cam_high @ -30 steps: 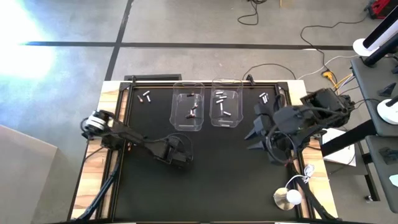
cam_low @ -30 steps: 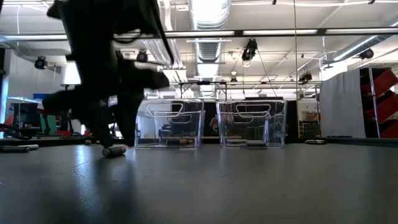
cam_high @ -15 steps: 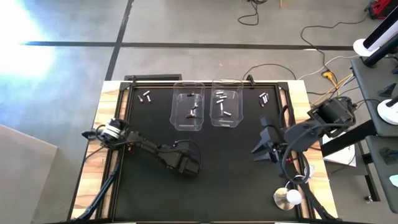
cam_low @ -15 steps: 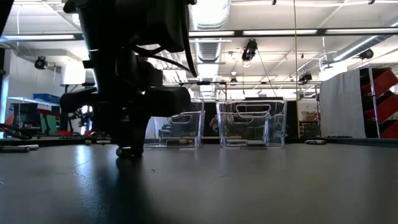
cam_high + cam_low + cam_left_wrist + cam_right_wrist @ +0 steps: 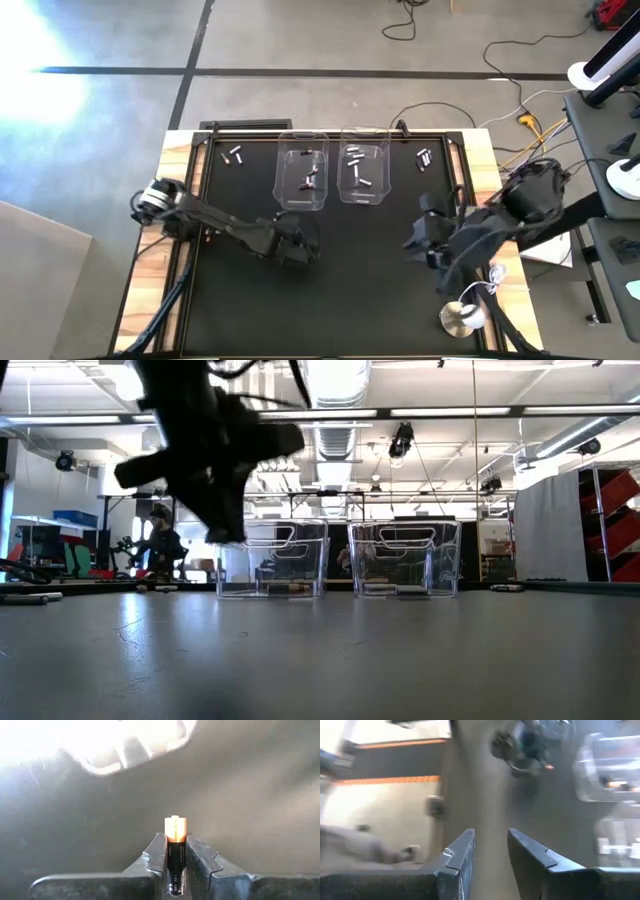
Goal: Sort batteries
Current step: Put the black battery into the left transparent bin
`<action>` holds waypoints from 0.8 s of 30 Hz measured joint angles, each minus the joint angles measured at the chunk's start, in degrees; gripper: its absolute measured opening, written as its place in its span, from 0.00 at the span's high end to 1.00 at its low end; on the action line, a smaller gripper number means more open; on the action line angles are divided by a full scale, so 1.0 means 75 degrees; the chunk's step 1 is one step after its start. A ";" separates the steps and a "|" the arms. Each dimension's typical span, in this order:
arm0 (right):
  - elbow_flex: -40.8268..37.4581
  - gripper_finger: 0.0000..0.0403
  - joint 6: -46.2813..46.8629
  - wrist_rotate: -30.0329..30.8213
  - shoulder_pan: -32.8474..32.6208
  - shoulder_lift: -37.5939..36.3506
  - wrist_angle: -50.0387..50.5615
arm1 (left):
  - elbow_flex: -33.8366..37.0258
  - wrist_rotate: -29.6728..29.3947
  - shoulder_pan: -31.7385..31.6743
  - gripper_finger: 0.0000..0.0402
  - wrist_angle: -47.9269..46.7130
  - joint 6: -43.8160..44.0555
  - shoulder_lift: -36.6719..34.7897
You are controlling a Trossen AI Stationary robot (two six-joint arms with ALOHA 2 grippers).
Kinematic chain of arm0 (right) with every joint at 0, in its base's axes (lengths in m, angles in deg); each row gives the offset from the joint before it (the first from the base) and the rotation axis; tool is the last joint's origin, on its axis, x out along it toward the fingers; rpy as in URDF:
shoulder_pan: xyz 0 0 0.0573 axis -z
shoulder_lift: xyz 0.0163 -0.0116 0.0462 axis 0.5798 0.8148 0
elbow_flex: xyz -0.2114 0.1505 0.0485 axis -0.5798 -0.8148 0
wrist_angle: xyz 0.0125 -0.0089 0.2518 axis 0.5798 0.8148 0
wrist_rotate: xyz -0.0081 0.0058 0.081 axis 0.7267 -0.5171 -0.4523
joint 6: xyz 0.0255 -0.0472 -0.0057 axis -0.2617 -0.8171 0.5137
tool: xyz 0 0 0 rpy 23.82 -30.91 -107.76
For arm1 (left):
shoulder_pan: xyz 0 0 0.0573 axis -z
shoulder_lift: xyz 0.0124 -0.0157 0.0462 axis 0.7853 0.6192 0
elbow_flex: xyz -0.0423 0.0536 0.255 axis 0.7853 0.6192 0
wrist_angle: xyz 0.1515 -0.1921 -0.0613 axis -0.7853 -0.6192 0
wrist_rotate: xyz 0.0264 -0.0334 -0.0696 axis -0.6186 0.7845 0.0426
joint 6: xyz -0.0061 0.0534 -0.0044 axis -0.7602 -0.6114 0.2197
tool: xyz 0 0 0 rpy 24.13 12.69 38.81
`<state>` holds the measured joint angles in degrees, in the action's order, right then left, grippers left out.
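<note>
My left gripper (image 5: 297, 250) is shut on a dark battery with a copper end (image 5: 175, 830), near the middle of the black mat (image 5: 350, 290). The low view shows it raised above the mat (image 5: 228, 532). My right gripper (image 5: 412, 240) is open and empty over the mat's right part, as the right wrist view (image 5: 491, 842) shows. Two clear bins (image 5: 303, 178) (image 5: 363, 172) stand at the far side, each with a few batteries inside. Loose batteries lie on the mat at the far left (image 5: 236, 155) and the far right (image 5: 425, 157). My left gripper pinches the battery's dark body (image 5: 175, 854) between its two fingers. The battery lies along the fingers, and its copper end (image 5: 175, 827) sticks out past the fingertips. The fingers point down. The battery is lifted clear of the mat.
The bins also show in the low view (image 5: 272, 558) (image 5: 405, 558), beyond the raised left gripper. A white round object (image 5: 462, 318) with a cord sits at the near right corner. Cables run along the table's right edge (image 5: 480, 150).
My left gripper came down on a battery that lay on the mat, then rose with it. The battery is now lifted clear. My right gripper has drawn back toward the table's near right.
</note>
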<state>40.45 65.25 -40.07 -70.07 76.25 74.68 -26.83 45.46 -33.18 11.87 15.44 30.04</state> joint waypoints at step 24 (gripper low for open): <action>-0.3619 0.58 -0.4207 -0.0548 0.3546 -0.0057 -0.1011 | -0.0646 0.2458 -0.5710 0.94 0.1205 -0.8554 -0.0341</action>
<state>13.31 33.70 -44.18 -43.48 75.82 67.10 -31.67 63.89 -76.01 20.90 -48.72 27.48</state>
